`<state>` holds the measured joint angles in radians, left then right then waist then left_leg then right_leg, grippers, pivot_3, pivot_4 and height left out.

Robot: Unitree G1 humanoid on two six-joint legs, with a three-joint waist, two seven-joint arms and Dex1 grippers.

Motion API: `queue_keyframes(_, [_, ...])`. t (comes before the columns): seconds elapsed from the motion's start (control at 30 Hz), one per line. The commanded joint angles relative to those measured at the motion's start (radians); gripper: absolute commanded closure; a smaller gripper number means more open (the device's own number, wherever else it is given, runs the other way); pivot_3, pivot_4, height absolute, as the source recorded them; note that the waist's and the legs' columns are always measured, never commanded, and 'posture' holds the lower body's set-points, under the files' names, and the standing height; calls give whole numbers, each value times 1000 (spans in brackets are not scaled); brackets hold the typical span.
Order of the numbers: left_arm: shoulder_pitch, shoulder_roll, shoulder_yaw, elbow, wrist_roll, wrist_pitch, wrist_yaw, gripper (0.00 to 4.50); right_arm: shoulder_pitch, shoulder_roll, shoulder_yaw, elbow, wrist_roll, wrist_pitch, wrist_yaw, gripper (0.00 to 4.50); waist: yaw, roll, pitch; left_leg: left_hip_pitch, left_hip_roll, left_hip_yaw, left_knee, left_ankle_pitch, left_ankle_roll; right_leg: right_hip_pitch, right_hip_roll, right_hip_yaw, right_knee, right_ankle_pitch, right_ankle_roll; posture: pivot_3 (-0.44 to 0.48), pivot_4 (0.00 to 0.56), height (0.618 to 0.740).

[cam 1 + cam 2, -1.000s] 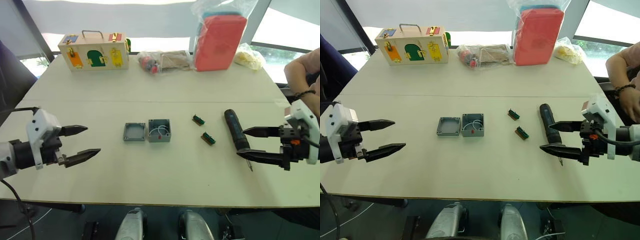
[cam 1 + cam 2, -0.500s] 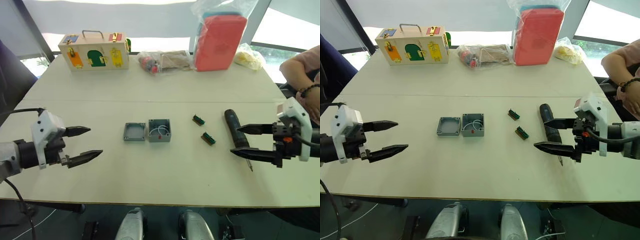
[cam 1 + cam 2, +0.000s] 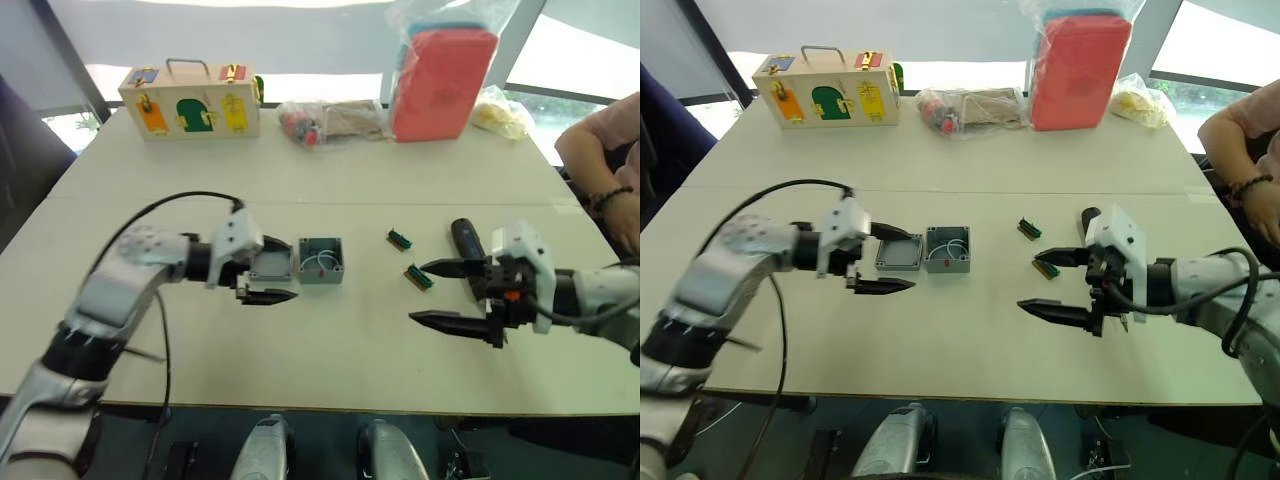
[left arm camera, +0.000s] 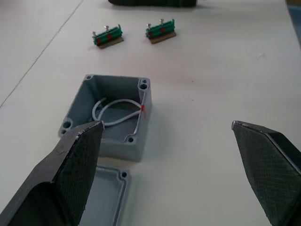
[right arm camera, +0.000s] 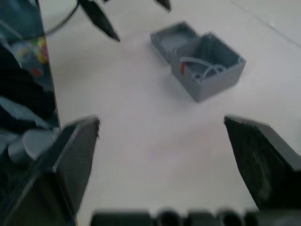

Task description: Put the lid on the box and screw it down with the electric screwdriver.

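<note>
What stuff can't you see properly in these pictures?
- The electric screwdriver: the right hand covers its lower part and bit in the eye views.
- The lid: cut off by the left wrist view's edge and a finger.
- The two green parts: small in the eye views.
- The clear bags: contents unclear.

Grey lid [image 3: 898, 253] lies just beside the open box [image 3: 946, 249]

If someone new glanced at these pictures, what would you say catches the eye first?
Probably the left hand, open above the grey lid at mid-table, right beside the open box with its white and red wires. Next, the open right hand hovering over the table nearer the robot's right, with the black electric screwdriver lying behind it.
</note>
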<state>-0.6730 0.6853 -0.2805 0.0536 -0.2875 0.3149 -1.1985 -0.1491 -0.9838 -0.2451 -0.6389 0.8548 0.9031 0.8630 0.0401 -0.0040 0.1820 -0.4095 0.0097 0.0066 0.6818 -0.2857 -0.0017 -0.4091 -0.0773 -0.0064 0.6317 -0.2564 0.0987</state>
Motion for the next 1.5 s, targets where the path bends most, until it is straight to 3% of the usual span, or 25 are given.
queue_keyframes(0.03, [-90, -53, -70, 199, 106, -169, -76, 14, 31, 49, 10, -72, -36, -40, -84, 0, -3, -1, 0, 0, 1, 0, 0, 0, 0, 0, 0, 1, 0, 0, 0, 0, 150, 730])
queue_keyframes(0.37, [-265, -219, -111, 562, 221, -379, -172, 14, 98, 128, 22, -149, -57, -66, -193, 0, -20, -3, 2, 0, 0, -1, 1, 0, 0, 0, 0, 2, 0, 1, 2, 0, 150, 730])
queue_keyframes(0.47, [-297, -250, -115, 624, 247, -412, -194, 633, 113, 136, 20, -161, -63, -73, -212, 0, -24, -3, 2, 0, 0, -3, 1, 0, 0, 0, 0, 2, 0, 1, 2, 0, 150, 730])
queue_keyframes(0.6, [-313, -268, -109, 664, 261, -434, -228, 2406, 117, 142, 20, -166, -63, -79, -225, 0, -31, -3, 2, 0, 0, -3, 1, 0, 0, 0, 0, 2, 0, 2, 3, 0, 150, 730])
queue_keyframes(0.8, [-342, -294, -136, 713, 295, -471, -309, 4470, 109, 143, 26, -161, -63, -83, -239, 0, -26, -4, 2, 0, 0, -4, 1, 0, 0, 0, 0, 1, 2, 2, 3, 0, 150, 730])
queue_keyframes(1.0, [-377, -335, -133, 762, 283, -547, -414, 4470, 98, 138, 27, -154, -61, -83, -243, 0, -26, -4, 2, 0, 0, -4, 1, 0, 0, 0, -1, 1, 1, 2, 3, 0, 150, 730])
queue_keyframes(1.2, [-440, -357, -239, 840, 220, -727, -416, 4470, 110, 132, 6, -167, -50, -75, -250, 0, -27, -4, 2, 0, 0, -5, 1, 0, 0, 0, -1, 1, 2, 2, 3, 0, 150, 730])
queue_keyframes(1.5, [-493, -396, -330, 942, 164, -811, -416, 4470, 129, 127, -16, -186, -36, -67, -267, 0, -27, -4, 3, 0, 0, -5, 1, 0, 0, 0, -1, 1, 2, 2, 3, 0, 150, 730])
